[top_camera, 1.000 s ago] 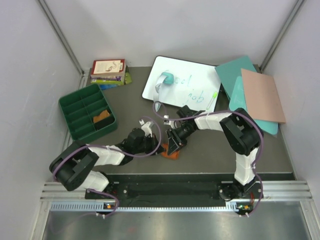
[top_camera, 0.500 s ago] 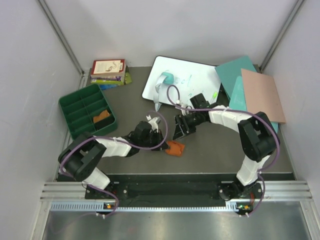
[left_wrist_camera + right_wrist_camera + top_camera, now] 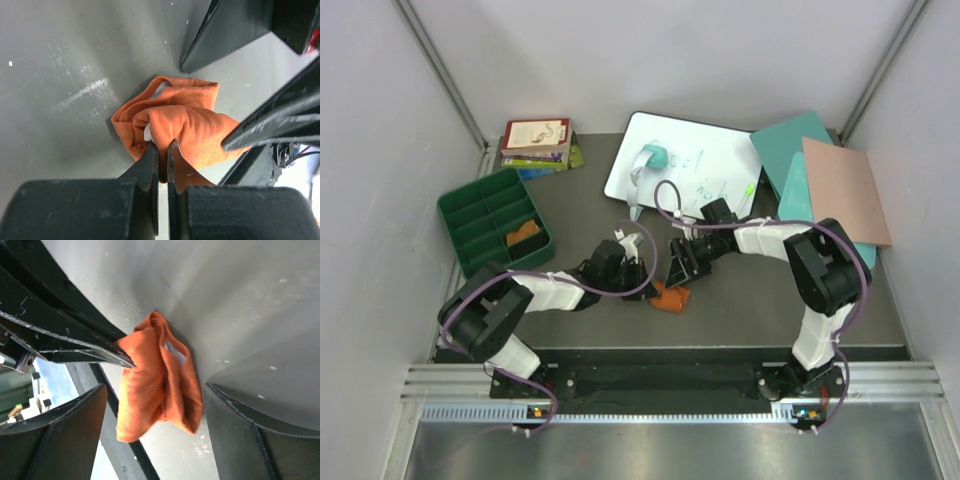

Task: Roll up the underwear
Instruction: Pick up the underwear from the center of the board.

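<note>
The rust-orange underwear [image 3: 670, 298] lies bunched in a loose roll on the grey table near its front edge, a bit of white waistband showing [image 3: 185, 122]. My left gripper [image 3: 161, 146] is shut on a fold at the bundle's near side, and it reaches in from the left [image 3: 642, 276]. My right gripper [image 3: 155, 390] stands open just behind the bundle [image 3: 680, 264]; its fingers straddle the cloth [image 3: 160, 380] without touching it. A tan-orange rolled underwear [image 3: 525, 233] sits in the green tray [image 3: 470, 205]. A black rolled underwear is in the tray too.
At the back lies a whiteboard [image 3: 705, 170] with a teal eraser [image 3: 651, 157] on it. Teal [image 3: 785, 140] and pink [image 3: 845, 190] boards lie at the back right, and a stack of books [image 3: 535, 143] at the back left. The table's front edge runs just below the bundle.
My right gripper has opened wide and now straddles the orange underwear. The left gripper has shifted right with the cloth still pinched.
</note>
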